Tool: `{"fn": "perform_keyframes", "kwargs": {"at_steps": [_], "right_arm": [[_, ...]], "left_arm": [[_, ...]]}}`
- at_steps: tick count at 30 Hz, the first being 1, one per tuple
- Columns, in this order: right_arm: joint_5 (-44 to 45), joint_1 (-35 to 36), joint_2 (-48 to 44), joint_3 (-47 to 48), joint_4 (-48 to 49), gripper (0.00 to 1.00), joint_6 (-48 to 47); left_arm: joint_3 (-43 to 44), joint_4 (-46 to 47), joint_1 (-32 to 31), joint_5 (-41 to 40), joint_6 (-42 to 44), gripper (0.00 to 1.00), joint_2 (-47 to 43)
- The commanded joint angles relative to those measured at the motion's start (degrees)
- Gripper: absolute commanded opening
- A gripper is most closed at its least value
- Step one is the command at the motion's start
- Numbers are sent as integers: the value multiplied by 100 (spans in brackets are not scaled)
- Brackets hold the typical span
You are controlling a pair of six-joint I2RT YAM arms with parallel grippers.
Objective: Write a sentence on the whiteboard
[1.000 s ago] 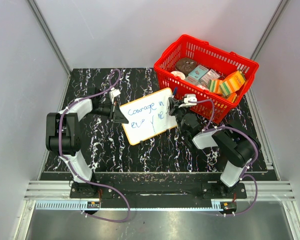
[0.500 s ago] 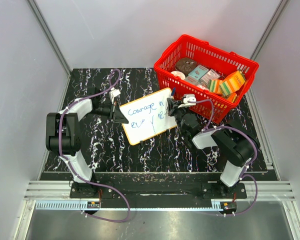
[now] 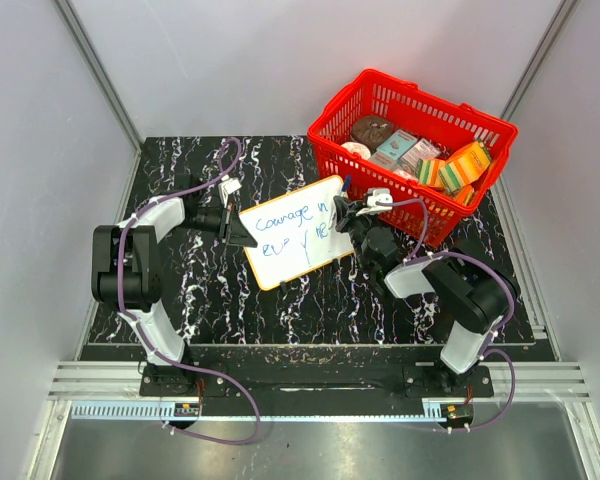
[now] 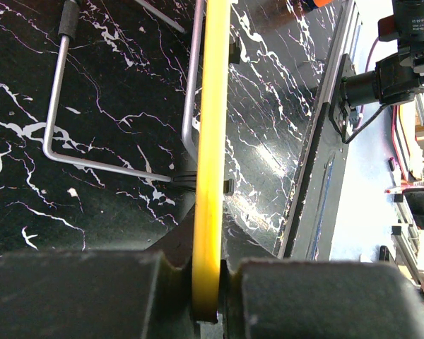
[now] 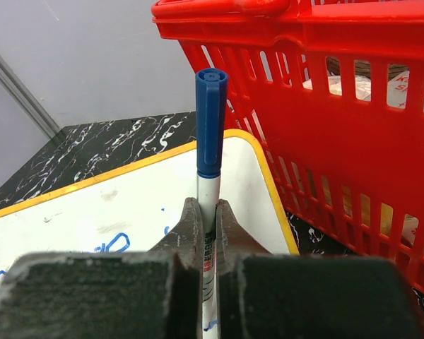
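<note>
- White with a thin yellow-orange rim, the whiteboard [image 3: 298, 232] sits on the black marbled table [image 3: 230, 300], just beside the red basket [image 3: 412, 100] on the basket's left, near side. Its corners are turned askew to the basket's walls.
- I read the sentence [image 3: 292, 226] as blue marker script in two lines. The first line says "Courage in". The second is too small for me to read with confidence.
- The left gripper [image 3: 242, 233] is clamped on the board's rim, on the edge farthest from the basket. In the left wrist view the yellow rim runs edge-on between the two fingers [image 4: 92, 296], which press on it from both sides.
- A bent grey metal rod [image 4: 56, 127] lies under the board on that same far side. I cannot tell whether the board rests on it.
- The right gripper [image 3: 345, 212] is over the board edge nearest the basket, between the writing and the basket wall.
- Its fingers are clenched around a marker [image 5: 210, 134] with a white barrel and a blue end that points up and away from the wrist camera, toward the basket's rim.
- The marker's tip is hidden below the fingers, so I cannot tell whether it touches the board.
- The basket holds assorted packets and boxes.
</note>
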Motion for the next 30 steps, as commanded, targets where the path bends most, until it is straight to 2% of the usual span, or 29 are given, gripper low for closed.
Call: {"fn": "perform_keyframes", "kwargs": {"at_steps": [1,10,15,21,26,30], "right_arm": [[141,-25,24,92,180,0,26],[158,-34,6,101,-75,0,79],[80,-34,-152,-66,127,0,70],[-368,-25,-925,-452,294,0,97],[-562,-25,-1742,-681,-110,0,158],[-475,-25,-2182,-813,-347,0,106]], "left_arm": [[37,65,-46,-1080,434,0,-133],[46,65,-46,-1080,426,0,-133],[37,65,-46,-1089,434,0,-151],[72,65,-46,-1185,460,0,-160],[125,-84,-46,-1466,645,0,-204],[142,-155,-46,-1677,715,5,-212]]}}
